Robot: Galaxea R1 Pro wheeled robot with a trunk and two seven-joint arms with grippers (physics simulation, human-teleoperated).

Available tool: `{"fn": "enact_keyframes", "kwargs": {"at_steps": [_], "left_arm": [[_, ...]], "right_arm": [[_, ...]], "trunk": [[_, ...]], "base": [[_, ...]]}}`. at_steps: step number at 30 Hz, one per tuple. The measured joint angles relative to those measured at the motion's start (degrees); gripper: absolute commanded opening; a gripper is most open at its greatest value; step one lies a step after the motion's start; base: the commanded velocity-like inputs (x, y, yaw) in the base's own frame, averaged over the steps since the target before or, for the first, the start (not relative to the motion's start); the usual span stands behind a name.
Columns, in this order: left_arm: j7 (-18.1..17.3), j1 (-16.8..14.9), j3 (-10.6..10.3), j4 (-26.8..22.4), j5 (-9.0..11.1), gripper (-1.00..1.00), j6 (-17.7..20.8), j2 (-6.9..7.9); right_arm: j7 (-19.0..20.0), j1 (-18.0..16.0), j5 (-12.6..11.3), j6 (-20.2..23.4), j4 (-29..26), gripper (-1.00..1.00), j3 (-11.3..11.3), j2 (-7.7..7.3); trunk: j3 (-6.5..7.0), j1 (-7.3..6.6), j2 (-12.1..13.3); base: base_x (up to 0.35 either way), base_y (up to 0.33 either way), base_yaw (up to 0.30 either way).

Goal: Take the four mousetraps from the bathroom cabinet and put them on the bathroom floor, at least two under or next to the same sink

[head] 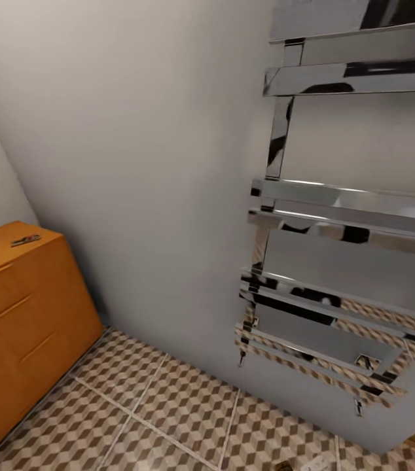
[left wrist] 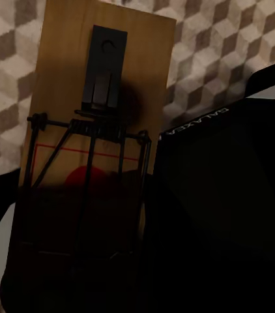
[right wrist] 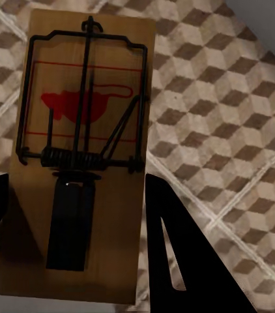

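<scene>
In the right wrist view, a mousetrap (right wrist: 79, 150), a brown wooden slab with black wire and a red mouse print, sits between the dark fingers of my right gripper (right wrist: 72, 195), which is shut on it above the bathroom floor (right wrist: 229, 98). My left gripper (left wrist: 79, 261) holds a second mousetrap (left wrist: 92, 111) in deep shadow over the cube-pattern tiles. A third mousetrap (head: 25, 240) lies on the flat top of the orange-brown cabinet (head: 18, 314) at the left of the head view. The sink is out of view.
A chrome ladder towel rail (head: 338, 216) hangs on the grey wall at the right. The cabinet stands in the corner, with tiled floor (head: 168, 405) running from it toward me. The robot's black body (left wrist: 229, 195) fills one side of the left wrist view.
</scene>
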Motion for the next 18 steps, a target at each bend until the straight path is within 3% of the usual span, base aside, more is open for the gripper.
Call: {"fn": "enact_keyframes", "kwargs": {"at_steps": [18], "left_arm": [[0.0,0.0,0.0,0.0,0.0,-1.00,0.0,0.00]], "right_arm": [[0.0,0.0,0.0,0.0,0.0,-1.00,0.0,0.00]], "trunk": [[1.01,0.00,0.0]], "base": [[0.000,0.000,-0.282]]}}
